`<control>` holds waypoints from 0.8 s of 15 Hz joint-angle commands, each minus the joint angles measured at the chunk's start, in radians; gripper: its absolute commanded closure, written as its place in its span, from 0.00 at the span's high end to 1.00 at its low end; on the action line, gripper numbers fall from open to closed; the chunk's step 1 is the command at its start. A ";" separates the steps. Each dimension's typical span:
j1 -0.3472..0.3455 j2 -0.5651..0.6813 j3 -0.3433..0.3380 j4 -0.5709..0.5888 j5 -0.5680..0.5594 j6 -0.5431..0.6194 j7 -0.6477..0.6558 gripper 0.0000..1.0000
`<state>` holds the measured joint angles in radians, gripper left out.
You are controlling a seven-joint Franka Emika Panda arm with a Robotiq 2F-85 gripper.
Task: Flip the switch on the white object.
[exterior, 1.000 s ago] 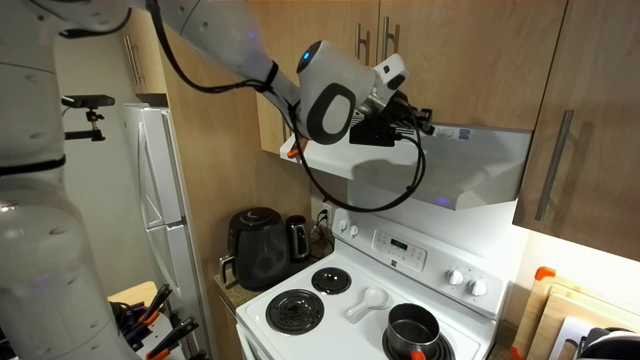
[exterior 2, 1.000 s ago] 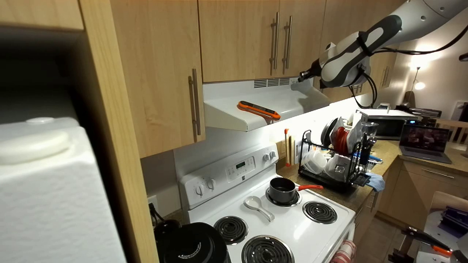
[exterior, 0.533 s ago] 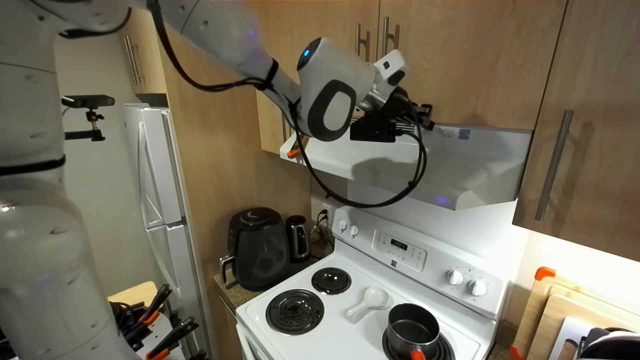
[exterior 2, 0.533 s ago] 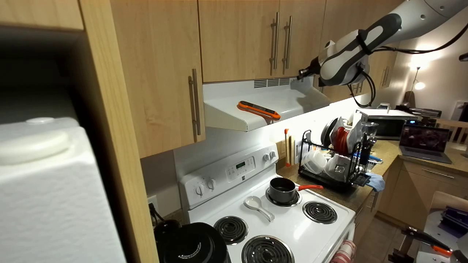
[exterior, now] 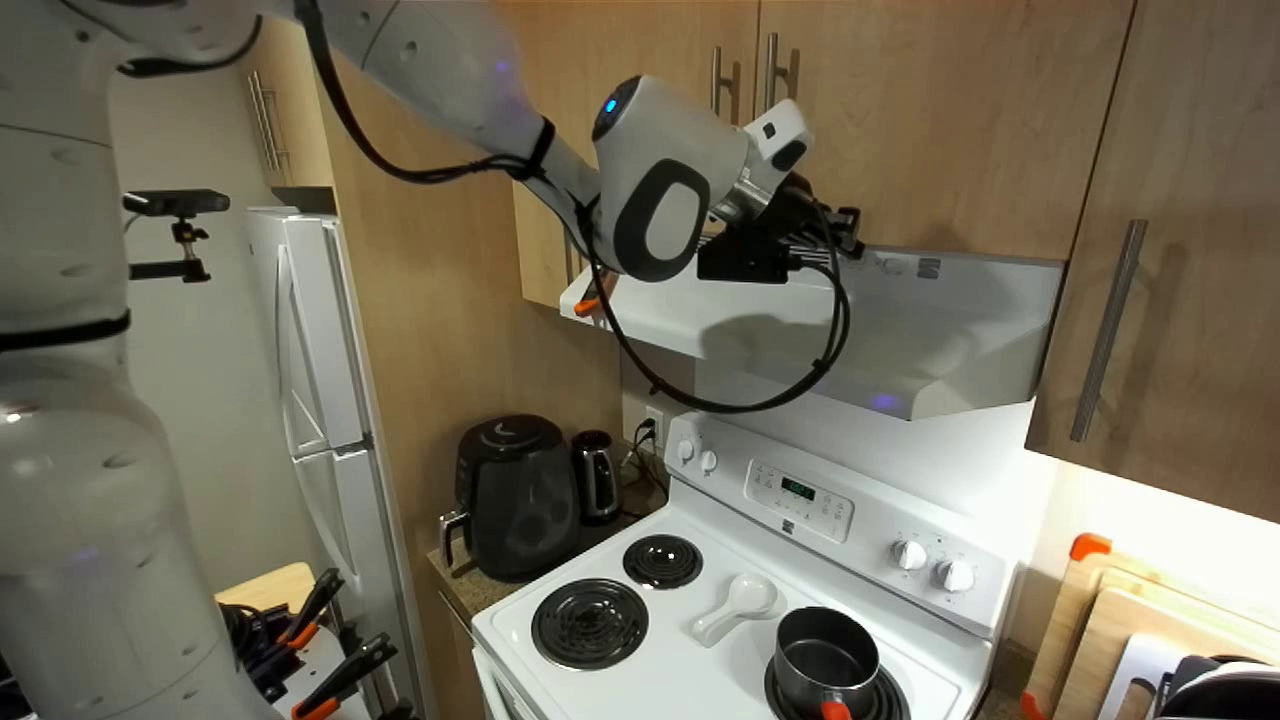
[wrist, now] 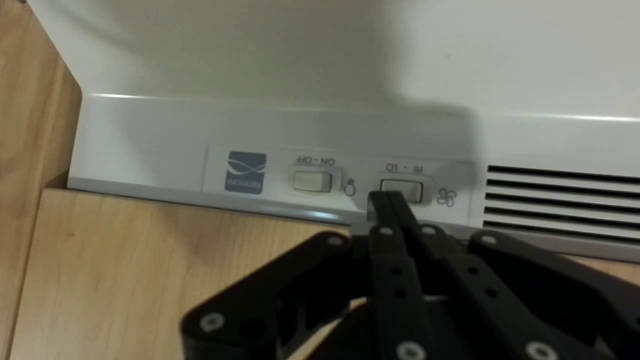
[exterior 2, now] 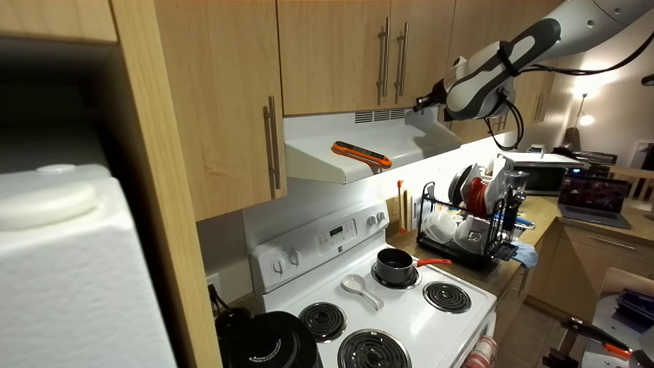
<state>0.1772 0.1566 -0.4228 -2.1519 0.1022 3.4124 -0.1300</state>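
Note:
The white range hood (exterior: 985,320) hangs under the wooden cabinets and shows in both exterior views (exterior 2: 322,135). In the wrist view its front strip carries a light switch (wrist: 312,181) marked ON - OFF and a fan switch (wrist: 409,190) marked HI - LO. A logo and vent slots flank them. My gripper (wrist: 387,195) is shut and empty, its two fingertips pressed together. They overlap the lower left corner of the fan switch in the wrist view; whether they touch it I cannot tell. The gripper also shows before the strip in the exterior views (exterior: 850,230) (exterior 2: 418,105).
An orange and black stick-like device (exterior 2: 361,154) lies on the hood's slope. Cabinet doors with long handles (exterior: 772,78) stand just above. Below are the white stove (exterior 2: 419,327), a pot (exterior 2: 395,266) and a spoon rest (exterior 2: 357,286). A cable loop (exterior: 740,410) hangs under the wrist.
My gripper has risen slightly and shifted a little along the hood toward the vent slots. It stays shut. Nothing else has visibly moved.

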 commanded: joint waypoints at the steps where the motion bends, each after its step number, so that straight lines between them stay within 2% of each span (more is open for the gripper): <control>1: 0.007 -0.007 -0.002 0.002 0.009 -0.010 0.001 0.00; 12: 0.019 -0.018 -0.024 -0.002 0.015 -0.061 -0.009 0.00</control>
<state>0.1776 0.1537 -0.4296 -2.1519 0.1022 3.3921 -0.1300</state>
